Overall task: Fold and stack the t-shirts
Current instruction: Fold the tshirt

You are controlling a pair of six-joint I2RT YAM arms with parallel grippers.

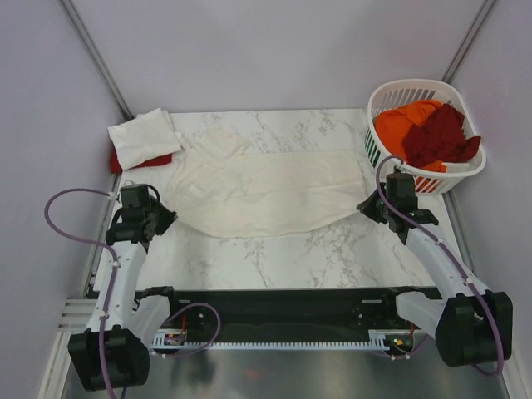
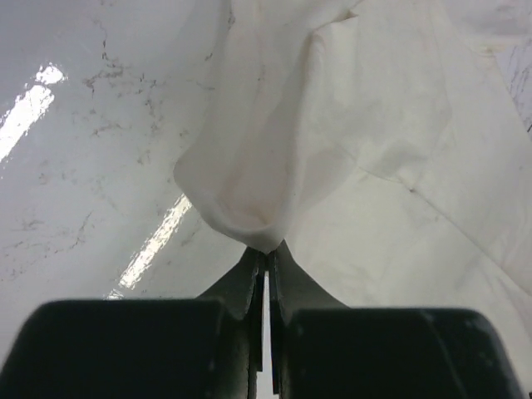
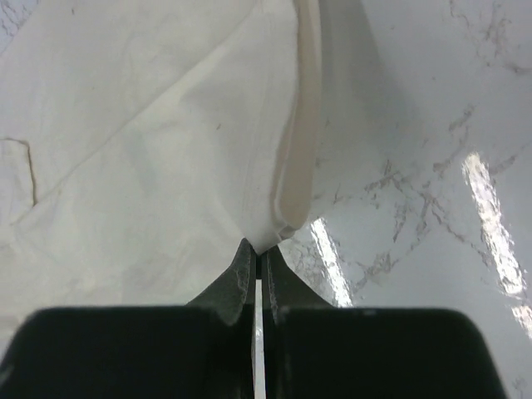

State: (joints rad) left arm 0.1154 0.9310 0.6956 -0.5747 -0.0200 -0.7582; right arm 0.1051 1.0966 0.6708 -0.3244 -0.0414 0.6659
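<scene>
A cream t-shirt lies spread across the marble table, stretched between both arms. My left gripper is shut on the shirt's left corner; the left wrist view shows the cloth bunched at my gripper. My right gripper is shut on the shirt's right edge; the right wrist view shows the hemmed edge pinched at my gripper. A folded white shirt lies on a red one at the back left.
A white laundry basket at the back right holds an orange shirt and a dark red shirt. The table's front edge runs just ahead of the arm bases.
</scene>
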